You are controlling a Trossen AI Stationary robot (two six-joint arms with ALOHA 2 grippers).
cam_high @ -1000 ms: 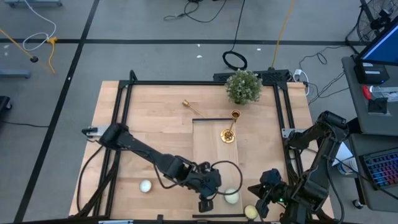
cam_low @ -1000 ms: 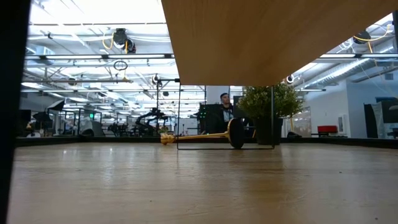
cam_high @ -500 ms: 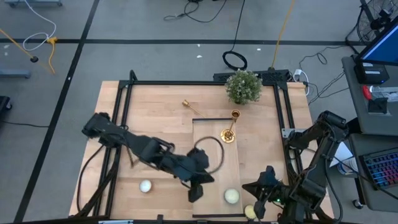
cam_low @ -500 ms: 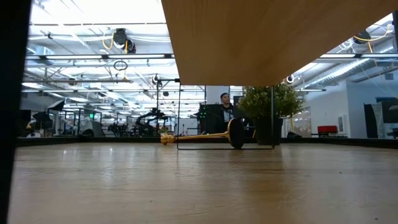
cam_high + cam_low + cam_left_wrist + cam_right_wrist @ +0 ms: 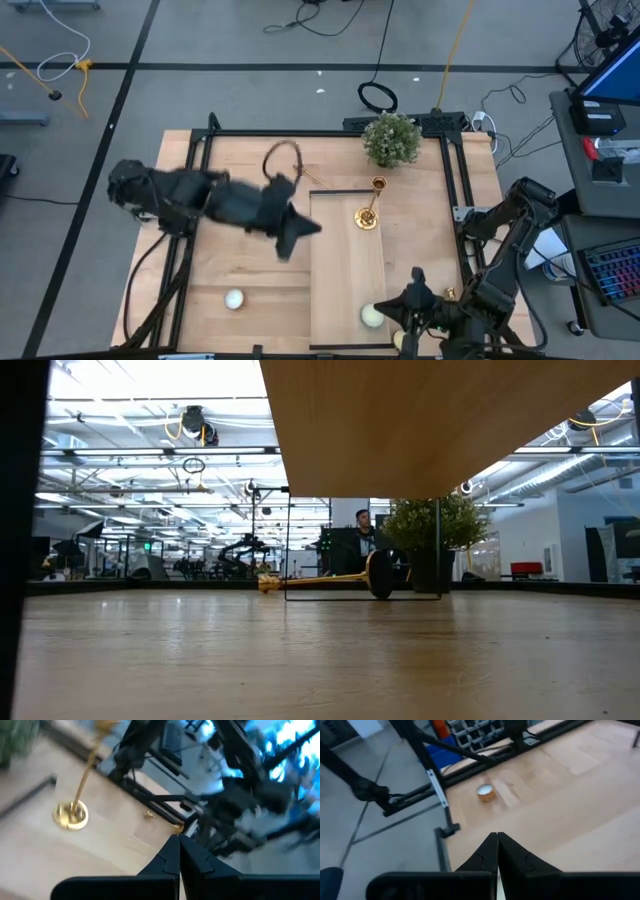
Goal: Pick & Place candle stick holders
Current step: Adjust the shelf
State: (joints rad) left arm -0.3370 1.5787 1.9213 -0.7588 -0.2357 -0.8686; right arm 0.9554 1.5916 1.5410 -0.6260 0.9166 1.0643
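One gold candle stick holder (image 5: 368,205) stands upright on its round base on the light board (image 5: 340,270); it also shows in the left wrist view (image 5: 75,805). Another candle stick holder (image 5: 308,172) lies on its side on the table beyond the board, and appears in the low view (image 5: 330,578). My left gripper (image 5: 298,238) is shut, holds nothing, and is raised high over the table's middle left (image 5: 179,840). My right gripper (image 5: 385,310) is shut and empty above the near right part (image 5: 497,837).
Pale round candles lie near the front edge: one at the left (image 5: 233,298), two at the right (image 5: 372,316) (image 5: 403,340). A potted plant (image 5: 391,138) stands at the far edge. A black frame (image 5: 200,180) borders the table. Bare wood lies between the arms.
My left gripper has risen high from beside the candle at the near edge and swung toward the far left, rolling as the arm folded back. My right gripper has shifted slightly toward the left and turned. Both stay shut. The candle stick holders and candles have kept still.
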